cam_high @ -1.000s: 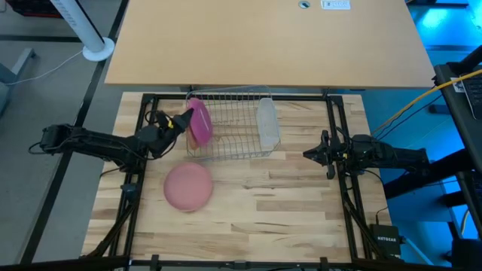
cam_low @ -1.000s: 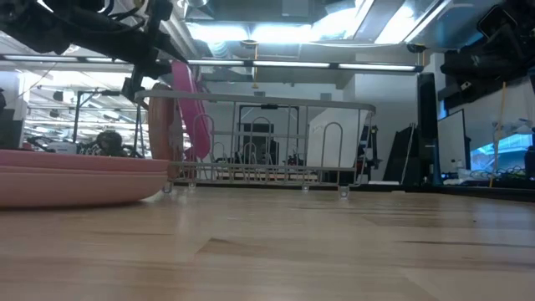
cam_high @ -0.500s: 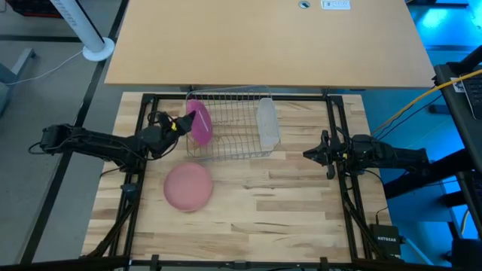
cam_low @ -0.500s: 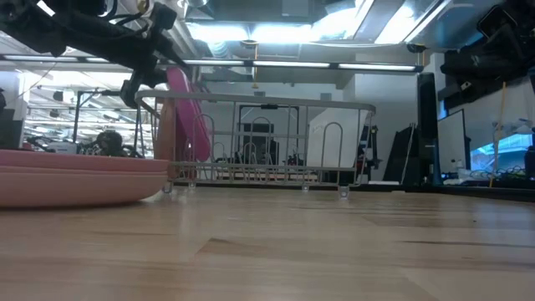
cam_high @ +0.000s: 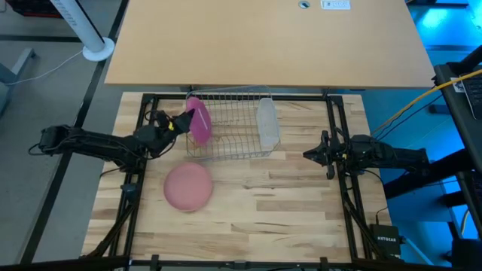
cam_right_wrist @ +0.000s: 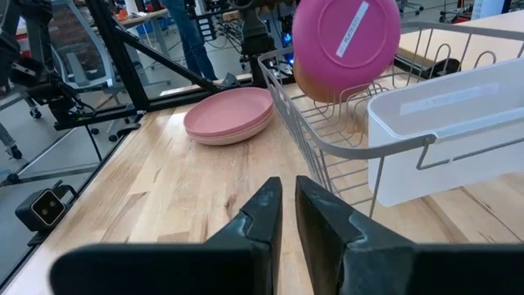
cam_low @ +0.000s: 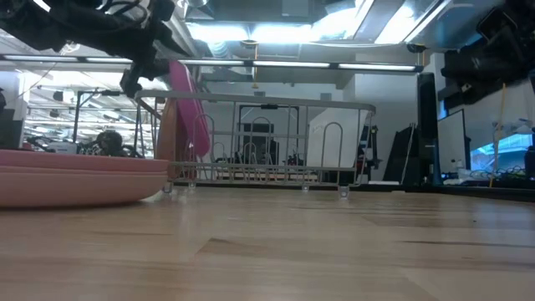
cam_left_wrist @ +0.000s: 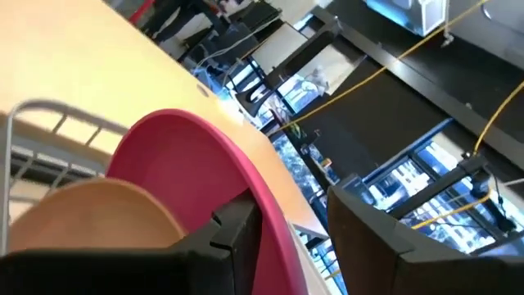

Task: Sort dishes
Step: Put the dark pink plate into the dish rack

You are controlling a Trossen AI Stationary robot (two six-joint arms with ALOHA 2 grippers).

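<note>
The bright magenta plate (cam_high: 200,123) stands on edge in the left end of the wire rack (cam_high: 230,128). The tan-orange plate (cam_left_wrist: 90,217) stands right beside it. The pale pink plate (cam_high: 188,187) lies flat on the table, nearer than the rack. My left gripper (cam_high: 183,122) reaches level to the magenta plate's upper rim and is open, one finger on each side of the rim (cam_left_wrist: 274,209). My right gripper (cam_high: 310,153) waits shut at the table's right side, touching nothing. My left gripper stands astride the magenta plate's upper rim (cam_left_wrist: 278,221), coming level from the table's left. One finger (cam_left_wrist: 237,233) lies close against the plate's hollow face; I cannot tell whether it touches. The other finger (cam_left_wrist: 385,242) is clear of the rim. The plate rests in the rack.
A translucent cup (cam_high: 267,122) hangs at the rack's right end. Black frame rails (cam_high: 343,173) run along the table's left and right sides. Bare wood (cam_high: 279,199) lies between the pale pink plate and my right arm.
My left gripper has rolled a little while staying at the rack's left end. The magenta plate's top has shifted slightly toward the tan-orange plate, and the plate now leans a little more in the rack.
</note>
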